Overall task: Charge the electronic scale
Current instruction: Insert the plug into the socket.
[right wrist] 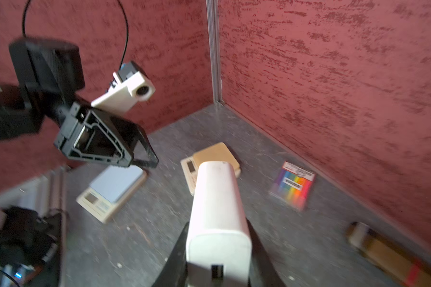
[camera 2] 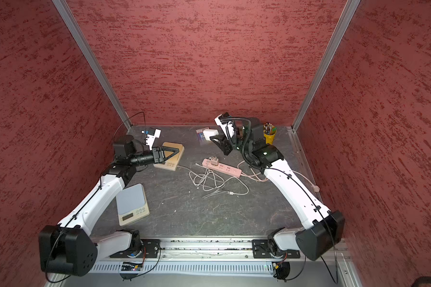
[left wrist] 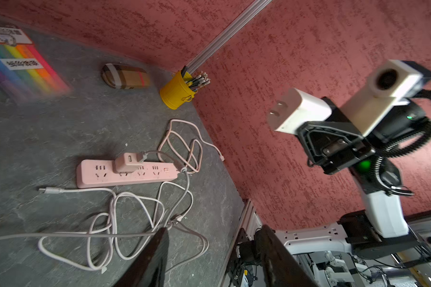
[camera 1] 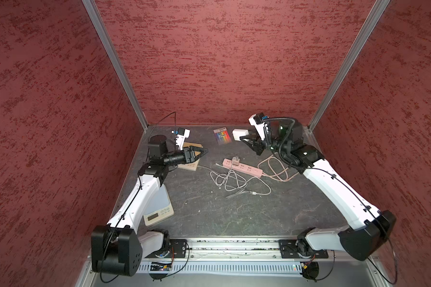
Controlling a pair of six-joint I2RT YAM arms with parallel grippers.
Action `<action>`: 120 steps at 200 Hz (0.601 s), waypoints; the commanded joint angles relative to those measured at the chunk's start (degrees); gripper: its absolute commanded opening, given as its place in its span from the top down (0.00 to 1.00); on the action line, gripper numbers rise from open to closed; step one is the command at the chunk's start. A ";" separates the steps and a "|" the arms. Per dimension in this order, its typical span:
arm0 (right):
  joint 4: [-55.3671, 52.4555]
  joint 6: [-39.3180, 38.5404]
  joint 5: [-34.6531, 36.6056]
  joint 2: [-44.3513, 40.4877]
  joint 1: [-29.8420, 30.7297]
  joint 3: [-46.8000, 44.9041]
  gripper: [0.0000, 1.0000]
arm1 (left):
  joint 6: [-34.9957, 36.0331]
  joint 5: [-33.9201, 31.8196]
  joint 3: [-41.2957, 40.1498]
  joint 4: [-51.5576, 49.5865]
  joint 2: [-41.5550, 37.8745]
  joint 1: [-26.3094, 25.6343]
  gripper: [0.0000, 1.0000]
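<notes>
Blue-topped scale (camera 1: 158, 215) is partly hidden under the left arm in a top view, but its whole display end shows (digits too small to read anyway). Wood-topped scale (camera 1: 190, 164) is half covered by the left gripper (camera 1: 204, 152), so I can't tell if the white cable (camera 1: 230, 182) reaches a port on it. Yellow pencil cup (camera 2: 269, 136) sits partly tucked behind the right arm. In the right wrist view the plaid case (right wrist: 388, 253) is smeared and clipped by the frame edge, and the white charger (right wrist: 217, 211) hides its prongs, base running off frame. Colour-strip pack (left wrist: 20, 67) is blurry and cut off in the left wrist view.
</notes>
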 commanded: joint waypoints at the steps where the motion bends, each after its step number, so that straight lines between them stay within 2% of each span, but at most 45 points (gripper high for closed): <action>1: -21.25 -20.00 10.16 3.11 0.22 0.26 0.98 | 6.02 -5.87 2.23 -9.39 3.99 -2.03 0.42; 19: -26.76 -24.11 15.18 6.52 0.14 0.94 1.00 | 8.61 -9.70 5.15 -15.14 7.58 -3.58 0.43; 39: -30.29 -26.27 19.14 10.88 -0.49 1.35 1.00 | 10.65 -10.86 6.58 -17.54 10.09 -4.82 0.43; 90: -27.02 -28.91 10.60 15.35 -5.85 1.40 1.00 | 12.13 -11.17 6.57 -16.75 13.70 -5.07 0.42; 120: -27.11 -29.54 10.20 22.31 -7.55 3.24 1.00 | 12.33 -9.82 7.44 -15.74 16.62 -4.79 0.42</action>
